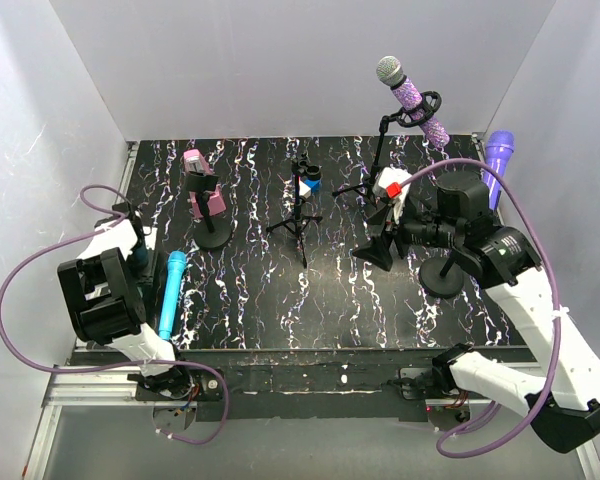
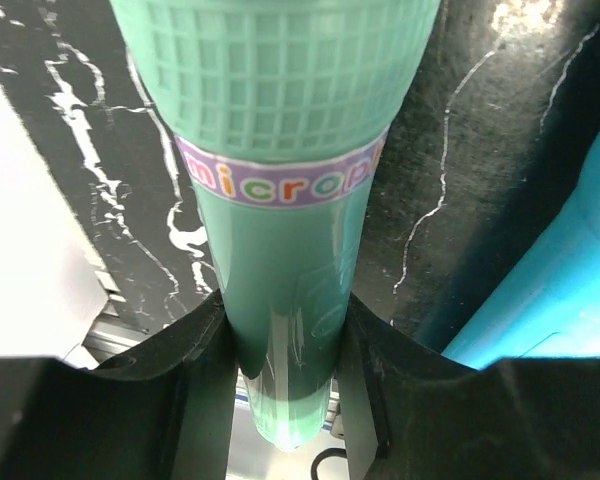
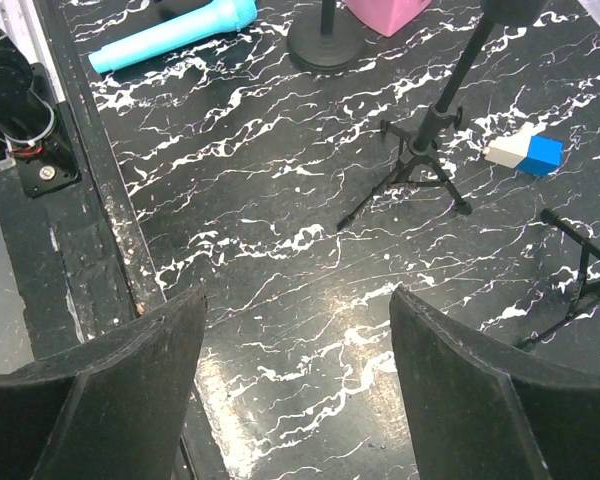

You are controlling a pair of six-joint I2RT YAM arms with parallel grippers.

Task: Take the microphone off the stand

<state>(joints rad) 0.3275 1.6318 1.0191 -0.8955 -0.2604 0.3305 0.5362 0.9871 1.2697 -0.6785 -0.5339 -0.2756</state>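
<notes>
My left gripper (image 2: 285,330) is shut on the lower handle of a mint-green toy microphone (image 2: 280,150) with a lettered band under its grille. In the top view this gripper (image 1: 135,250) sits low at the table's left edge, and the arm hides most of that microphone. My right gripper (image 3: 298,300) hangs open over bare table with nothing between its fingers. From above it (image 1: 375,250) is right of centre. A pink box-like object sits behind an empty round-base stand (image 1: 213,238), and a glittery purple microphone (image 1: 412,97) on a tall tripod stand (image 1: 378,160).
A blue microphone (image 1: 170,293) lies flat beside the left arm. A small tripod (image 1: 302,215) with a red-white-blue piece (image 1: 308,180) stands mid-table. A violet microphone (image 1: 497,158) stands at the far right, near a round base (image 1: 442,280). White walls enclose the table.
</notes>
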